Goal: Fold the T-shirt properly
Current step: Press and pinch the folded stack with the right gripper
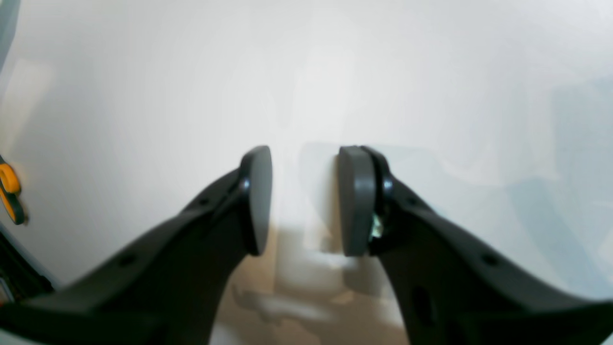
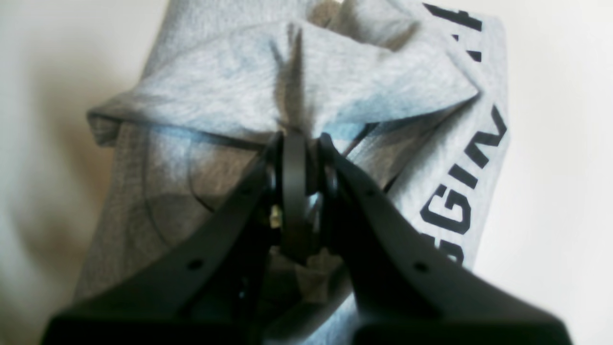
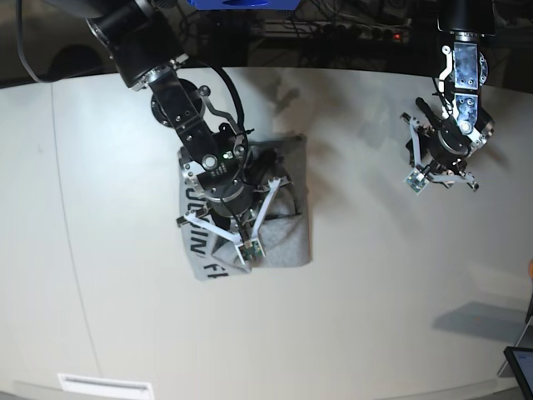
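The heather-grey T-shirt (image 2: 215, 86) lies in a partly folded bundle on the white table (image 3: 375, 292), with black lettering running along one edge. In the base view the T-shirt (image 3: 287, 242) sits left of centre, under the right arm. My right gripper (image 2: 299, 139) is shut on a pinched ridge of the T-shirt's grey fabric, which rises in a crease above the fingertips. In the base view the right gripper (image 3: 240, 212) is directly over the bundle. My left gripper (image 1: 304, 201) is open with nothing between its pads, above bare table. In the base view the left gripper (image 3: 441, 162) hovers at the far right, well away from the shirt.
An orange and black object (image 1: 9, 191) shows at the left edge of the left wrist view. A dark screen corner (image 3: 520, 367) sits at the table's near right. A white label (image 3: 104, 386) lies at the near left edge. Cables run behind the table's far edge.
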{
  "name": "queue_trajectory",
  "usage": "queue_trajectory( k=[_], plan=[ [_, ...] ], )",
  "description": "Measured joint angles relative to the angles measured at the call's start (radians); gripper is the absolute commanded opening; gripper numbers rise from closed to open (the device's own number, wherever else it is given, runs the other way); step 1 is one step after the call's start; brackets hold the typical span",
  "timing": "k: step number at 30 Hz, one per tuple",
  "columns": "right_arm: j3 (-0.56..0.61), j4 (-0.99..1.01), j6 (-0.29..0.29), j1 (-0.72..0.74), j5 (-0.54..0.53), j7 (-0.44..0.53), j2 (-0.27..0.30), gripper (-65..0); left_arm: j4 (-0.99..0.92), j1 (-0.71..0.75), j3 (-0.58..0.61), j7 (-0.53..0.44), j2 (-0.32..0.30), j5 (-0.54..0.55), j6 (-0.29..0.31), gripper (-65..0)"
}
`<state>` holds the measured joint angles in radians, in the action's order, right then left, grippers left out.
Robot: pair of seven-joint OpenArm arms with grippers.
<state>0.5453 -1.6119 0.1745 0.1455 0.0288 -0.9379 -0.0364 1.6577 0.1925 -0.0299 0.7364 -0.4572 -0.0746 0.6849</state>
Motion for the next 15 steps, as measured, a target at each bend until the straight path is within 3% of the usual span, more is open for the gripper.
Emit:
queue_trajectory(
  k=[7,11,15],
  plan=[
    [0.007,0.000,0.000,0.035,0.000,-0.002,-0.004,-64.4,0.000,-0.001,0.000,0.000,0.000,0.000,0.000,-41.7],
    [0.010,0.000,0.001,0.066,0.003,-0.058,-0.037,-64.4,0.000,-0.001,0.000,0.000,0.000,0.000,0.000,-41.7],
    [0.102,0.015,0.000,0.116,0.003,-0.058,-0.039,-64.3,0.000,-0.001,0.000,0.001,0.000,-0.001,0.000,-41.7]
  ],
)
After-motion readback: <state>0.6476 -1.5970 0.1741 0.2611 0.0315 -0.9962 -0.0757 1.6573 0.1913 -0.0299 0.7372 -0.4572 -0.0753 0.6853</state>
